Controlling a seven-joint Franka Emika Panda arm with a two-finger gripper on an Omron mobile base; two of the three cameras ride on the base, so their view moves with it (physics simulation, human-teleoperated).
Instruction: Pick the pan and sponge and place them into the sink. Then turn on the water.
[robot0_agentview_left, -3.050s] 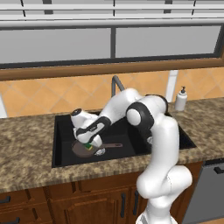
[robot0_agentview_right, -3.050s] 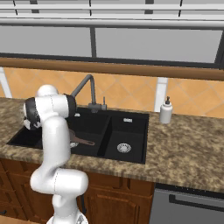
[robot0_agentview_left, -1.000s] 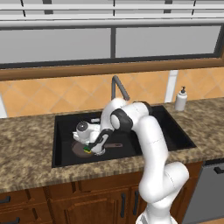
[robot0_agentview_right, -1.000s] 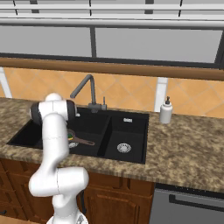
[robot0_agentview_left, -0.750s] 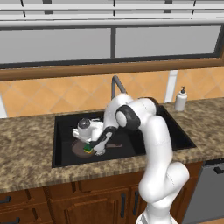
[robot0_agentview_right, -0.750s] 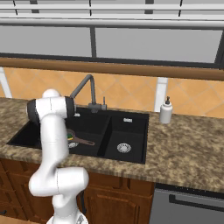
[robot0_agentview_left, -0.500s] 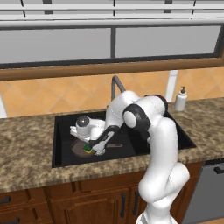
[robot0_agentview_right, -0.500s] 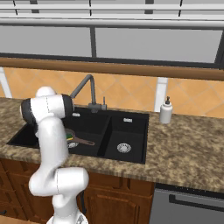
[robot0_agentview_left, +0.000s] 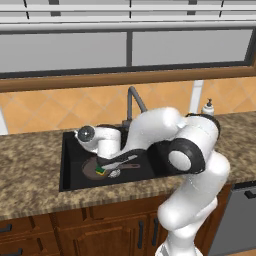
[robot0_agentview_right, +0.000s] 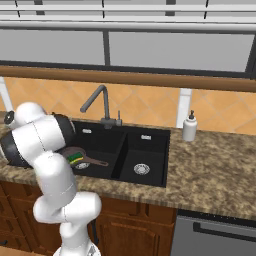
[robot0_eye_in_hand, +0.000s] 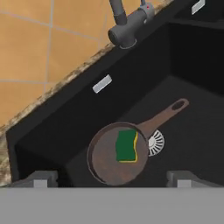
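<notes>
Speckled brown granite tabletop (robot0_agentview_left: 30, 170) under a wide window, orange tile behind, seen from the left base view. Black sink (robot0_agentview_left: 70, 172) sunk into it, with the white arm reaching over the front rim and down into the large basin. Pan (robot0_agentview_left: 92, 169) flat on the basin floor, partly covered by the wrist; sponge (robot0_agentview_left: 101, 171) showing as a green and yellow corner on it. Claw (robot0_agentview_left: 107, 167) raised above the pan, too small and crowded to judge there. Faucet (robot0_agentview_left: 134, 100) rising behind the arm, soap bottle (robot0_agentview_left: 207, 107) well apart at the right.

From the right base view: same sink (robot0_agentview_right: 150, 150), smaller basin bare with its silver drain (robot0_agentview_right: 141, 169) in plain sight. Pan (robot0_agentview_right: 75, 155) near the left wall of the large basin, its rim cut off by the arm's elbow, handle pointing toward the divider. Sponge (robot0_agentview_right: 76, 158) lying on it. Faucet (robot0_agentview_right: 97, 102) arching over the back edge; soap bottle (robot0_agentview_right: 189, 126) on the stone.

From the hand view: pan (robot0_eye_in_hand: 109, 159) centred below, sponge (robot0_eye_in_hand: 127, 145) flat inside its right half, handle running up over the drain (robot0_eye_in_hand: 155, 143). Claw (robot0_eye_in_hand: 110, 178) fingertips (robot0_eye_in_hand: 41, 178) spread wide apart, holding nothing, open room all around the pan. Faucet (robot0_eye_in_hand: 127, 26) base cut off at top.
</notes>
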